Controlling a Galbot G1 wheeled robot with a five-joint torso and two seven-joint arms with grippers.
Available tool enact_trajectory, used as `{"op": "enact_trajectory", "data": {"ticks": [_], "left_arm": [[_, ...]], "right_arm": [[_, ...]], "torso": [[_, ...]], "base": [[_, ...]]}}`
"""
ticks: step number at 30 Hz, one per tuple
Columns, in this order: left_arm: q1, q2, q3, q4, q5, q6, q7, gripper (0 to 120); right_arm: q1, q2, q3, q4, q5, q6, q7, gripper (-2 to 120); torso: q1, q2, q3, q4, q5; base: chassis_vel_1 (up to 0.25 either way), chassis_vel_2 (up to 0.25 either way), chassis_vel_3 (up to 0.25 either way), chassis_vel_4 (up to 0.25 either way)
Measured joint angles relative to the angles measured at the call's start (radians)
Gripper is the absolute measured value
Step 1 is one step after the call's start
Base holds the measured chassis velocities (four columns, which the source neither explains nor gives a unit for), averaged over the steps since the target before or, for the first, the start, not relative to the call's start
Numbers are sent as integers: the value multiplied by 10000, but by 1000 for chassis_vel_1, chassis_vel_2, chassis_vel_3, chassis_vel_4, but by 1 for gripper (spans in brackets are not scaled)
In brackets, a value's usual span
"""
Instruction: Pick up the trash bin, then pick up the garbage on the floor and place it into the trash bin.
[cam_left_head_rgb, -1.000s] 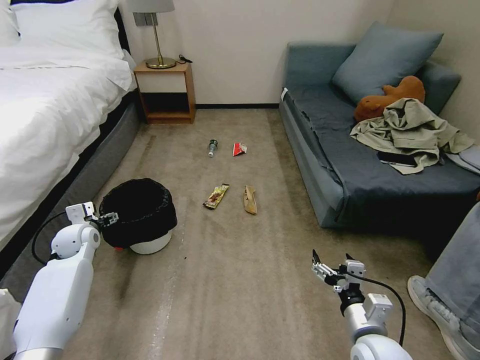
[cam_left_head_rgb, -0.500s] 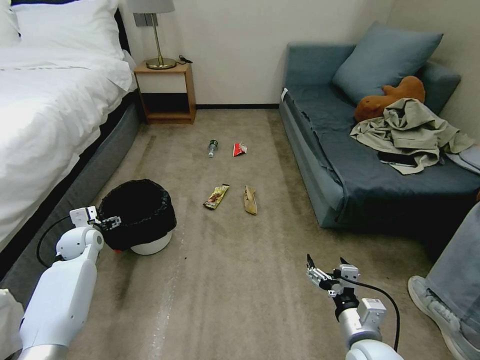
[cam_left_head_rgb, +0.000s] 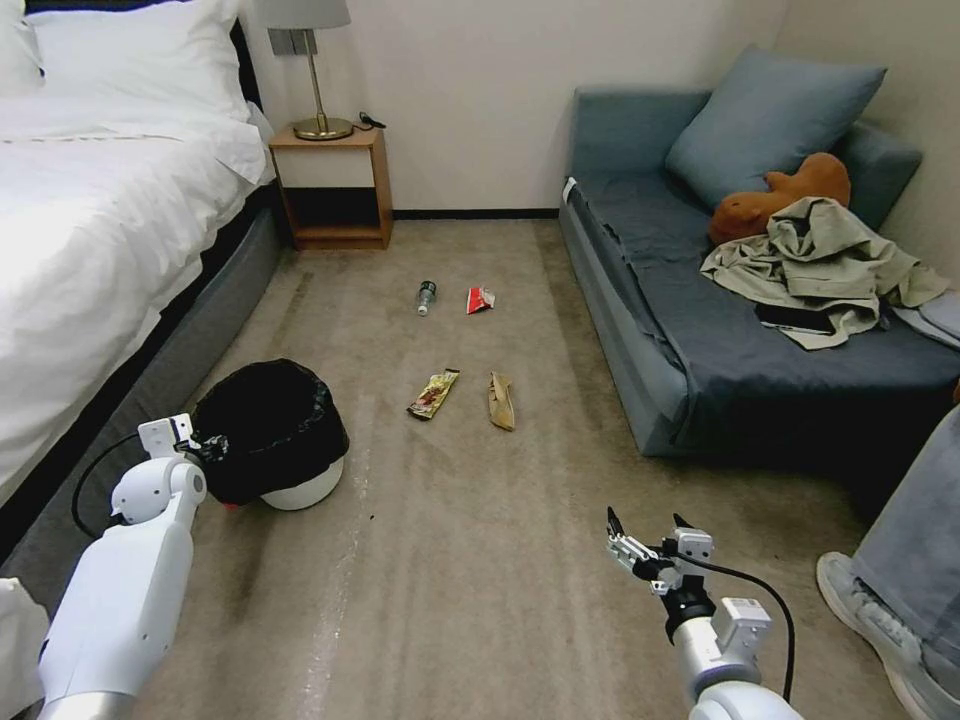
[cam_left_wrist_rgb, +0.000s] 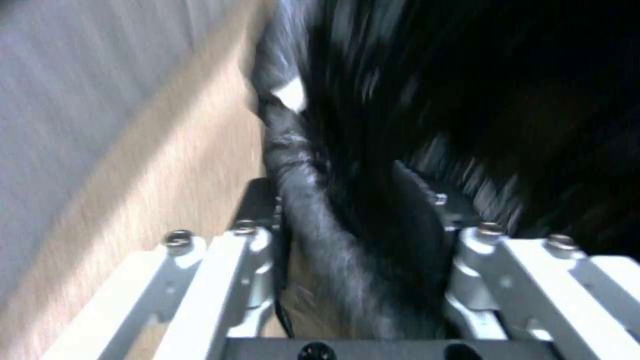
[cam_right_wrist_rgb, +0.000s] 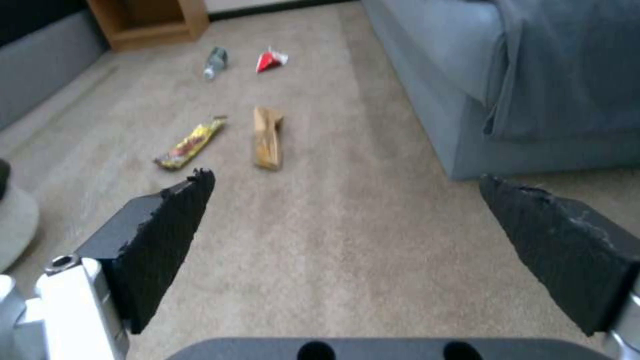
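On the bed side of the short round white trash bin (cam_left_head_rgb: 272, 432) with its black plastic liner folded over the rim, the left gripper (cam_left_head_rgb: 205, 447) has its fingers (cam_left_wrist_rgb: 257, 210) closing across the rim: the left wrist view shows one finger outside the bunched black bag edge and the other inside it. The bin sits on the beige carpet floor (cam_left_head_rgb: 480, 560), seemingly tipped a little toward the gripper, its white base showing on the far side.

From that bin, the garbage lies toward the blue-grey sofa (cam_left_head_rgb: 700, 330) and slightly farther into the room: the gold-brown snack-bar wrapper (cam_left_head_rgb: 432, 392) nearest, the flat tan paper wrapper (cam_left_head_rgb: 500, 400) just beside it, with the small clear bottle with a green label (cam_left_head_rgb: 426, 296) and the red-and-white snack packet (cam_left_head_rgb: 479, 299) farther off. Both nearer wrappers lie with their long axes running roughly away from the robot. The right gripper (cam_left_head_rgb: 642, 535), fingers spread wide and empty, hangs low over the carpet well short of them; it is the free arm and, I judge, the one to reach them, closing across their narrow width.

Against a second ago, the left gripper has moved slightly down at the bin's rim, and the right gripper has shifted slightly left at the same height.
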Motion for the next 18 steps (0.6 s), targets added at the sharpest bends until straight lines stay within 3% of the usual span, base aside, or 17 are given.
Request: {"op": "enact_trajectory", "data": {"ticks": [1,3,7,14,18], "left_arm": [[70,45,-72,-146,26,14,138,25],[102,81,-138,-212,51,13,174,19],[174,132,-265,-395,135,-33,250,10],[228,165,-363,-516,243,-76,247,8],[404,210,-586,-1038,488,-131,274,7]], "right_arm": [[46,-9,-46,-2,44,-23,-9,100],[70,-17,-52,-12,79,-52,-10,100],[198,-29,-95,-97,122,-112,-12,100],[254,-26,-131,-165,125,-120,-17,100],[405,-79,-154,-363,191,-128,-20,100]], "torso": [[-1,0,-3,-5,23],[0,1,-3,-11,37],[-1,1,-4,-10,33],[-1,0,-5,-8,34],[0,1,-5,-8,35]], "base": [[0,0,0,0],[0,0,0,0],[0,0,0,0],[0,0,0,0],[0,0,0,0]]}}
